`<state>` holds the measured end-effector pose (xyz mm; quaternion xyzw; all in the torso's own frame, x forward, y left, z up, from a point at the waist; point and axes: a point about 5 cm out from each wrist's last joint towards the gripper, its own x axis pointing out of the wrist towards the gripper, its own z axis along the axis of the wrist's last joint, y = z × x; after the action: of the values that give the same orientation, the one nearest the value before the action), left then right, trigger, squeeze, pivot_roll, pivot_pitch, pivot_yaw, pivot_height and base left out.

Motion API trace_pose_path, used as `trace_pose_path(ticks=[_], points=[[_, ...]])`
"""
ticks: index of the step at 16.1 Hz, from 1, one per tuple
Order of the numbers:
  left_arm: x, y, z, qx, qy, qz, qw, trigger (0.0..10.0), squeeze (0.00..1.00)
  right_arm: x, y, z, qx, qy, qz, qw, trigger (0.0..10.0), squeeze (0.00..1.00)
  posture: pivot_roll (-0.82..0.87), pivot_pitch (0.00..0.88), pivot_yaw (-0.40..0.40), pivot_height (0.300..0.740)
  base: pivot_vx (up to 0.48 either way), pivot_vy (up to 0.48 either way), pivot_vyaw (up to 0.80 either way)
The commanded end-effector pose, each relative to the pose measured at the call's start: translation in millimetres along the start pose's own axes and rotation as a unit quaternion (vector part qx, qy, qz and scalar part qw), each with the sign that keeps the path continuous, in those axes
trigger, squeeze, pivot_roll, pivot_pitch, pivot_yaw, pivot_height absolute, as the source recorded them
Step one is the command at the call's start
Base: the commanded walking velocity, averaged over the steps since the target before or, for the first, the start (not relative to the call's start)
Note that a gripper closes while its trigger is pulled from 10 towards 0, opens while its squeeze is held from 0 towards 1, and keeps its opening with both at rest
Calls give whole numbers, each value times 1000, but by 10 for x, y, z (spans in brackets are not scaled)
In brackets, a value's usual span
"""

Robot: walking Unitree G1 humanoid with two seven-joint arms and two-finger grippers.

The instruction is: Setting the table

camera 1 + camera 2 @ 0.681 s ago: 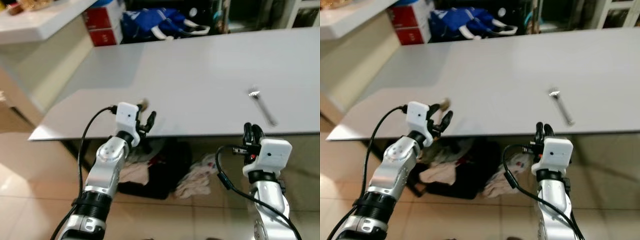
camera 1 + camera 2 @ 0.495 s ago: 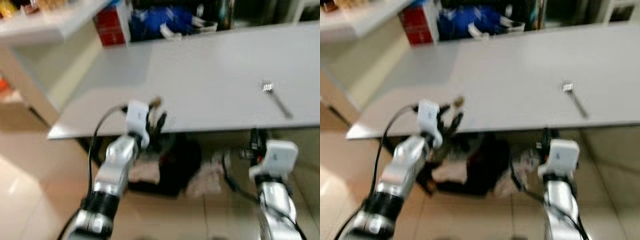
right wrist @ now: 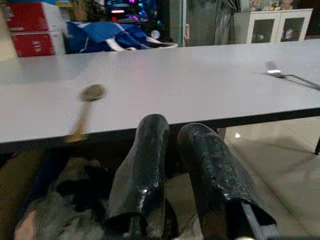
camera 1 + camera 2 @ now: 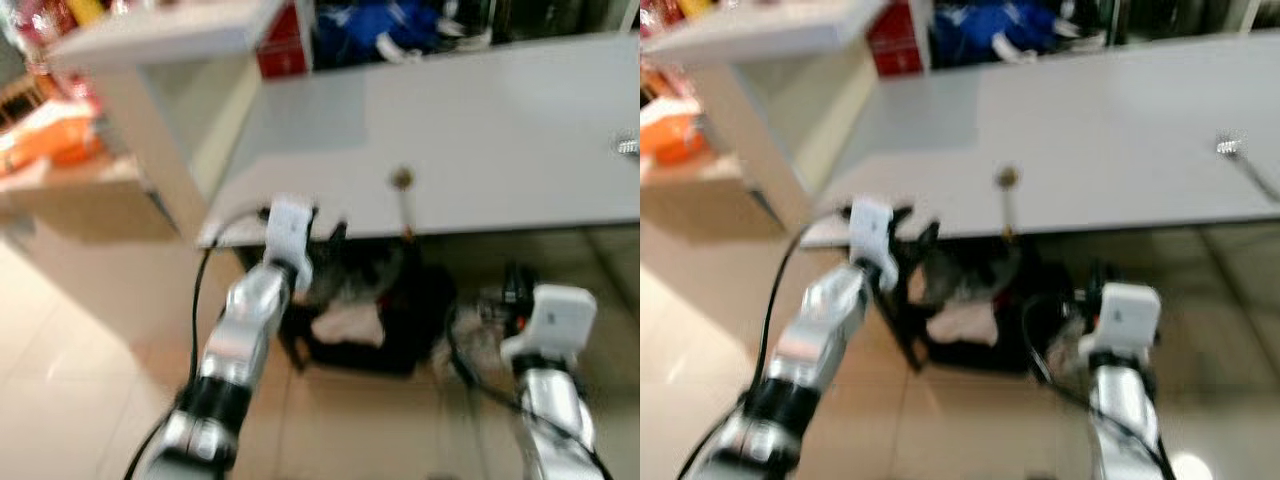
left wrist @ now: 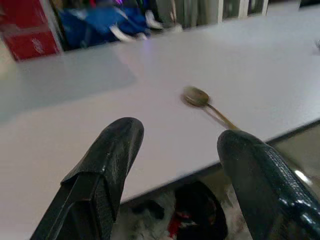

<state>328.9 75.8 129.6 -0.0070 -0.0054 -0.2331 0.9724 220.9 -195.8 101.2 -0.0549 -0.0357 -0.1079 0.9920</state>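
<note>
A small brass-coloured spoon with a round bowl and thin handle [image 4: 403, 193] lies flat on the large pale grey rectangular table [image 4: 500, 130], close to its near edge, with the handle end reaching that edge and the bowl pointing toward the far side. A silver metal fork [image 4: 1238, 160] lies on the same table well to the right of the spoon, partly cut off at the picture's border. The left tool [image 5: 172, 175] is held just short of the table's near edge, to the left of the spoon and apart from it; its two black fingers [image 5: 107, 170] stand wide apart and hold nothing. The right tool [image 3: 172, 170] is held at about the same height, just in front of the table's near edge, with its fingers drawn narrow, almost touching, and nothing between them. Under the table lies a heap of dark and pale crumpled cloth [image 4: 365, 310] on a beige tiled floor [image 4: 70, 350]. Beyond the far edge are a blue bag with white trim [image 4: 385, 25] and red boxes [image 4: 895, 40]. To the far left stands a white counter [image 4: 160, 35]. The head views are blurred.
</note>
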Motion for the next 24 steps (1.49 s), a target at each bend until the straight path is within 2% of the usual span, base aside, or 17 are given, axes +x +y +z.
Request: trace_pose_path(ticks=[1, 8, 10, 11, 13, 15, 16, 18, 20, 24], points=[[-78, 153, -79, -1, 17, 29, 999, 10000, 0, -1, 90, 17, 18, 1, 13, 1000, 10000, 1000, -89, 0, 147, 740, 0, 461, 0], [-83, 182, -74, -9, 15, 41, 999, 10000, 0, 22, 138, 58, 3, -16, 27, 1000, 10000, 1000, -82, 0, 140, 740, 0, 458, 0], [-113, 237, -90, -9, 11, 55, 998, 10000, 0, 31, 147, 108, -16, -33, 27, 999, 10000, 1000, -80, 0, 138, 740, 0, 461, 0], [-158, 319, -106, -8, 5, 75, 997, 10000, 0, 38, 140, 153, -28, -47, 23, 998, 10000, 1000, -81, 0, 138, 740, 0, 458, 0], [-252, 468, -207, -11, 20, 113, 993, 10000, 0, 54, 137, 216, -45, -64, 28, 997, 10000, 1000, -85, 0, 137, 740, 0, 458, 0], [-303, 529, -309, -25, 42, 131, 990, 10000, 0, 74, 131, 240, -59, -66, 28, 996, 10000, 1000, -88, 0, 137, 740, 0, 458, 0], [-327, 518, -476, -38, 76, 131, 988, 10000, 0, 128, 91, 287, -80, -73, 29, 994, 10000, 0, -108, 0, 116, 740, 0, 450, 0], [-313, 473, -493, -33, 79, 118, 989, 10000, 0, 140, 69, 293, -82, -73, 30, 994, 10000, 0, -110, 0, 112, 740, 0, 450, 0], [-169, 224, -412, -15, 53, 68, 996, 10000, 0, 217, -16, 301, -90, -70, 25, 993, 10000, 0, -122, 0, 96, 740, 0, 0, 0], [-75, 86, -400, -29, 42, 47, 998, 10000, 0, 251, -19, 341, -94, -68, 31, 993, 10000, 0, -146, 0, 62, 740, 0, 0, 0]])
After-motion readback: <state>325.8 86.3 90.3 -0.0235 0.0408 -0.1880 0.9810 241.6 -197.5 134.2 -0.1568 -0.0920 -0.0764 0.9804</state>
